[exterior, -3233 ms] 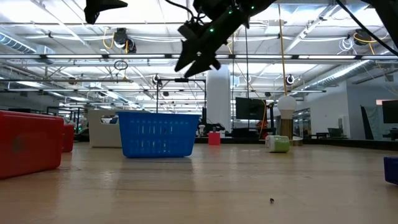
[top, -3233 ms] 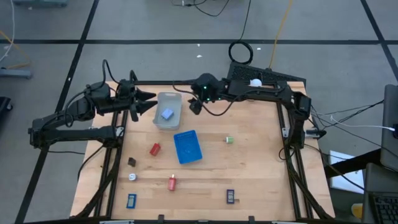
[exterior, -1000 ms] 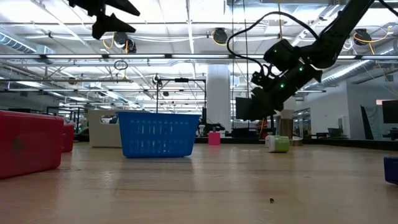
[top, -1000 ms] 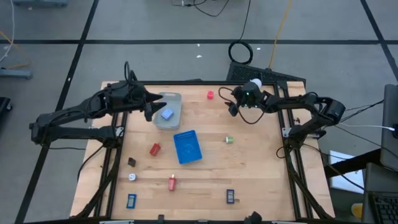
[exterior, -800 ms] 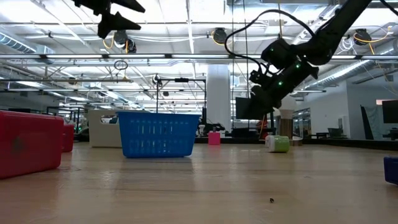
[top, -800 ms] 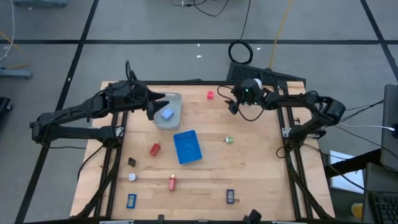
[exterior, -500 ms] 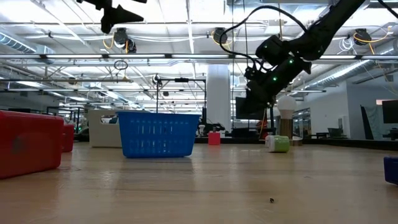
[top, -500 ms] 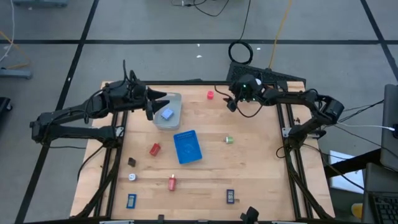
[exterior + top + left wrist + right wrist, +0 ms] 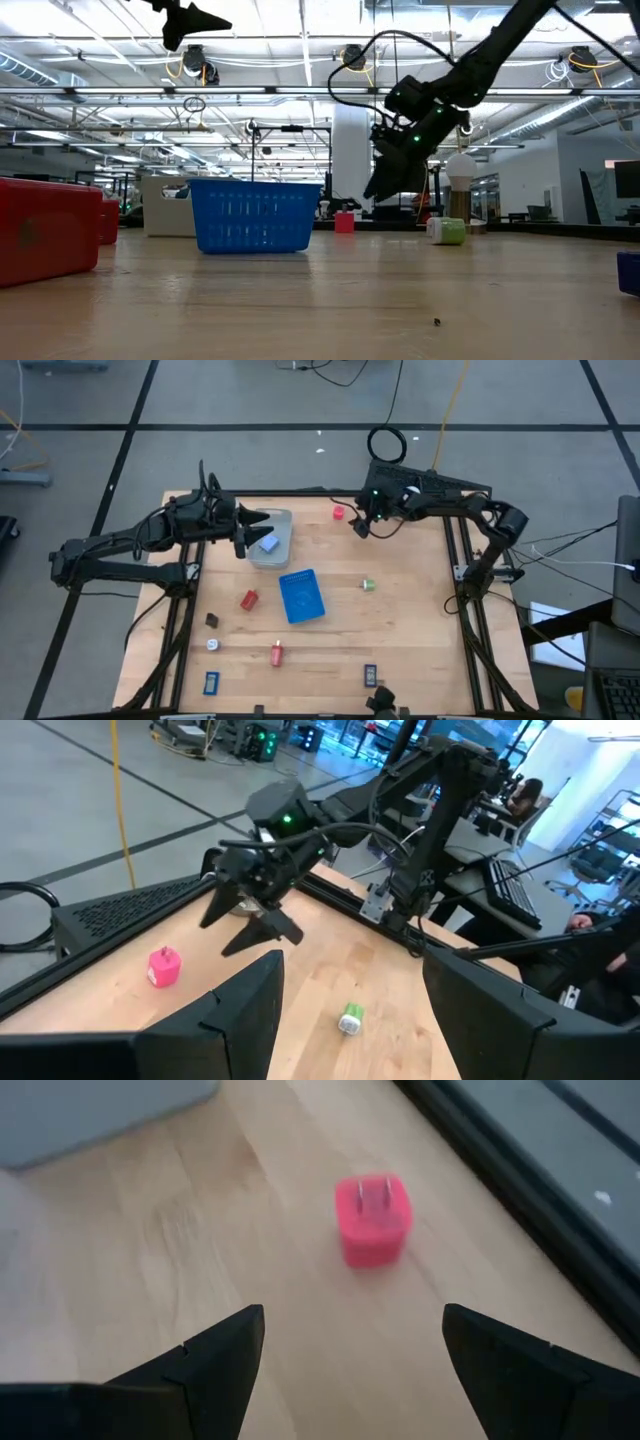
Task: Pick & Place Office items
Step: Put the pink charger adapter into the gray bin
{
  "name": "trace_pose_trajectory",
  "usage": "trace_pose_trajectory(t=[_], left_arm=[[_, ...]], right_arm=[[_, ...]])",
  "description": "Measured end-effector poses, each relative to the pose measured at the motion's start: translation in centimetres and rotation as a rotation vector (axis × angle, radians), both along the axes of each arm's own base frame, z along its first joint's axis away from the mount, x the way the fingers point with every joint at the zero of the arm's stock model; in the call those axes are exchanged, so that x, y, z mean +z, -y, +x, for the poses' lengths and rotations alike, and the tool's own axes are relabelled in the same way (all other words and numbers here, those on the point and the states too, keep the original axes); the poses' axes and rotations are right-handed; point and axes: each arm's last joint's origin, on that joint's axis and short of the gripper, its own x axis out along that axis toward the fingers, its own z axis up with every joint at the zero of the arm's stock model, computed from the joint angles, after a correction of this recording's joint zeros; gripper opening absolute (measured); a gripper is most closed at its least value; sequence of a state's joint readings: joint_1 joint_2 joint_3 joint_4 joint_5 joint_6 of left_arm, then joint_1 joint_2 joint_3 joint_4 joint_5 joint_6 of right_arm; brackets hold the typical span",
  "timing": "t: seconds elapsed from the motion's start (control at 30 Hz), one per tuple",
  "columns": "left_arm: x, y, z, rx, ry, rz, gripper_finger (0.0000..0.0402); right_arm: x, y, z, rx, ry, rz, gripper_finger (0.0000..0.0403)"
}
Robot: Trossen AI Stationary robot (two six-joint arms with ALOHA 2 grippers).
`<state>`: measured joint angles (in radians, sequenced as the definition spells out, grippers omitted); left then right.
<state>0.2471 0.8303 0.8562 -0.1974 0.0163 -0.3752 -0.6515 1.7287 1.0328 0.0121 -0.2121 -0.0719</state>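
Note:
A pink plug lies on the wood near the table's far edge. My right gripper hovers open just to its right, slanting down toward it, with nothing between its fingers. My left gripper stands open and empty, high above the far end of the grey tray, where a pale blue piece lies. Other small items sit on the table: a red one, a green one, a dark one, a white one, another red one and two dark blue ones.
A blue basket stands mid-table. A white knob on a round base sits at the far right corner, behind my right arm. The black frame rail runs close behind the pink plug. A person sits beyond the table.
My right gripper has moved toward the table's right edge, coming lower, and has tipped further downward; its fingers stay open. My left arm has kept its place above the grey tray.

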Motion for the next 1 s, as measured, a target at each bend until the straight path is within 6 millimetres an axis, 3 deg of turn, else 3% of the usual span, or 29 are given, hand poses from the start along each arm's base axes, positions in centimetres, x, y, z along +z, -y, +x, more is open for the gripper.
trace_pose_trajectory(t=[0.27,1.0], left_arm=[[0.1,0.1,0.1,-0.003,0.021,-0.022,0.0244],[0.2,-0.5,0.0,0.047,0.027,-0.002,0.0244]], right_arm=[[1.1,0.9,2.6,0.017,0.022,-0.005,0.0302],[0.6,0.6,2.4,-0.035,-0.018,0.085,0.0302]])
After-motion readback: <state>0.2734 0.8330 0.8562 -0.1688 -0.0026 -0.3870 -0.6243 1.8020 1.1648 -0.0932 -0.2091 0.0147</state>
